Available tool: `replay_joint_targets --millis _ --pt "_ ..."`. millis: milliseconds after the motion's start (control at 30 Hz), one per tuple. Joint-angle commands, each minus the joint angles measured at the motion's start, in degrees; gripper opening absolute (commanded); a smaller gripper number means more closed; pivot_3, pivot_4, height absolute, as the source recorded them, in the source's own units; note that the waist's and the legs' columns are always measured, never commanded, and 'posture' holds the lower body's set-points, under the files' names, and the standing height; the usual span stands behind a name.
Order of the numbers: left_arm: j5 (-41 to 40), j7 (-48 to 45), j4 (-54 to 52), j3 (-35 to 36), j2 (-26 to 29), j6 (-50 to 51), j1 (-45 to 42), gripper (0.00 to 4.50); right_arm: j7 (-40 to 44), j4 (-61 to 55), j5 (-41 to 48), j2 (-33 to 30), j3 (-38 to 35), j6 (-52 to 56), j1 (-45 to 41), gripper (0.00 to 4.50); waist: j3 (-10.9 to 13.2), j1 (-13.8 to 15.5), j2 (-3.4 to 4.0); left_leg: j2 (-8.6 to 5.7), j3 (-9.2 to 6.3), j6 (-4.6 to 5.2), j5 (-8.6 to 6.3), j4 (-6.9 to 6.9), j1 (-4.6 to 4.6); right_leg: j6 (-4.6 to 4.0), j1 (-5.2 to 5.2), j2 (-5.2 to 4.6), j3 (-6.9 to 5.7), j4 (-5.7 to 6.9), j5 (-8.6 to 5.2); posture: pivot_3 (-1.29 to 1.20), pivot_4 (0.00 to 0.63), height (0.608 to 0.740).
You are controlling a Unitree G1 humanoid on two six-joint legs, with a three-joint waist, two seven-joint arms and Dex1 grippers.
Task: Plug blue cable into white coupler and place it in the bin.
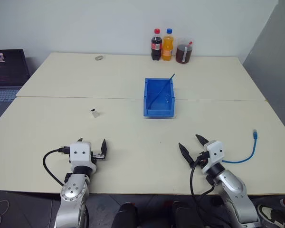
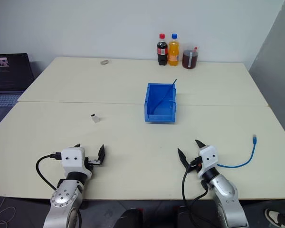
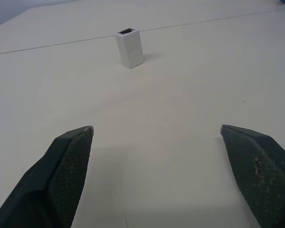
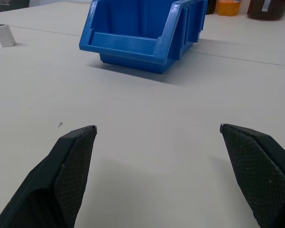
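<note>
Table (image 1: 133, 137): 2 cream-coloured tabletops set edge to edge, with a seam running across between them.

Bin (image 1: 159, 97): bright-blue plastic, rectangular, straddling the seam between the tabletops and a little right of centre. Its lowered front lip faces the robot. A darker, straight blue cable (image 1: 164, 88) leans inside, its tip poking above the back rim.

White coupler (image 1: 94, 113): small boxy block standing upright on the table, left of the bin and well apart from it. Dark socket opening faces up. It stands straight ahead of the left gripper, untouched.

Blue cable (image 1: 244, 154): thin, light blue, lying in a curve on the near right of the table, its plug end (image 1: 255, 135) pointing away from the robot. The other end runs behind the right gripper's wrist; contact cannot be told.

Left gripper (image 1: 91, 146): near table edge, left side, fingers spread wide, empty.

Right gripper (image 1: 191, 145): near table edge, right side, angled toward the bin, fingers spread wide, empty.

Far edge, centre: 2 bottles, 1 of cola (image 1: 156, 44) and 1 of orange drink (image 1: 167, 44), plus 1 jar of dark liquid (image 1: 184, 52).

Far edge, left: 1 small greyish ring-like object (image 1: 99, 58).

Left of the table: 1 open laptop (image 1: 7, 76).
</note>
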Motion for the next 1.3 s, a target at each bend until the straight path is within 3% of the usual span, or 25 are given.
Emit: replay_joint_targets --millis 33,233,333,567,733,900,1033,1300 --pt "-0.1 -0.2 -1.8 0.3 -0.1 -1.7 -0.3 4.5 0.3 -1.3 0.7 -0.2 -0.3 -0.3 -0.6 4.43 0.0 0.0 0.0 0.0 0.0 0.0 0.0 0.0 0.0 0.0 0.0 0.0 0.0 0.0 0.0 0.0 0.15 0.74" --pt "-0.2 -1.8 -0.6 -0.7 0.1 -2.8 0.2 4.5 0.6 -1.3 0.6 -0.6 -0.2 -0.4 -0.4 4.43 0.0 0.0 0.0 0.0 0.01 0.0 0.0 0.0 0.01 0.0 0.0 0.0 0.01 0.0 0.0 0.0 0.15 0.74" --pt "-5.3 -7.1 -1.6 -0.7 0.2 -2.8 1.5 4.5 0.6 -1.3 0.5 -0.7 -0.2 -0.5 -0.3 4.43 0.0 0.0 0.0 0.0 0.02 0.0 0.0 0.0 0.0 0.0 0.0 0.0 0.01 0.0 0.0 0.0 0.15 0.74" --pt "-7.9 -18.4 -2.5 -3.6 4.6 -5.5 4.0 4.5 -0.9 -3.8 0.3 -1.4 -1.7 1.3 -1.7 4.43 0.0 0.0 0.01 0.01 0.04 0.0 0.0 -0.01 0.01 -0.02 -0.01 0.0 0.02 0.0 -0.01 0.0 0.15 0.74" --pt "-11.4 -23.0 -6.1 -6.5 6.4 -0.6 2.5 4.5 -3.4 -10.3 1.2 -2.3 -5.2 4.9 -1.3 4.43 0.0 0.1 0.07 0.0 0.04 0.0 0.0 0.0 -0.01 -0.01 -0.01 -0.01 0.02 -0.01 -0.02 0.0 0.15 0.74" --pt "-14.3 -28.0 -10.2 -10.7 9.2 6.1 -3.7 4.5 -7.2 -16.8 -0.2 -3.7 -11.3 7.6 0.8 4.43 0.1 0.5 0.16 0.0 -0.01 0.0 0.0 -0.01 -0.03 -0.03 -0.01 0.0 -0.02 -0.02 -0.03 0.0 0.15 0.74" --pt "-13.7 -31.8 -9.9 -14.9 12.2 11.9 -14.2 4.5 -12.2 -20.7 3.4 -5.2 -21.1 21.5 0.8 4.43 0.1 0.5 0.25 -0.04 0.0 0.0 0.0 0.02 -0.07 0.01 -0.02 0.0 -0.02 0.0 0.0 0.0 0.15 0.74" --pt "-18.3 -46.9 -9.4 -23.1 18.2 22.2 -28.9 4.5 -13.9 -15.9 7.6 -11.1 -31.2 42.1 -2.1 4.43 0.1 -0.3 0.38 -0.03 0.14 0.01 0.0 -0.02 -0.08 -0.1 -0.08 0.03 0.07 0.02 0.02 0.0 0.15 0.74"
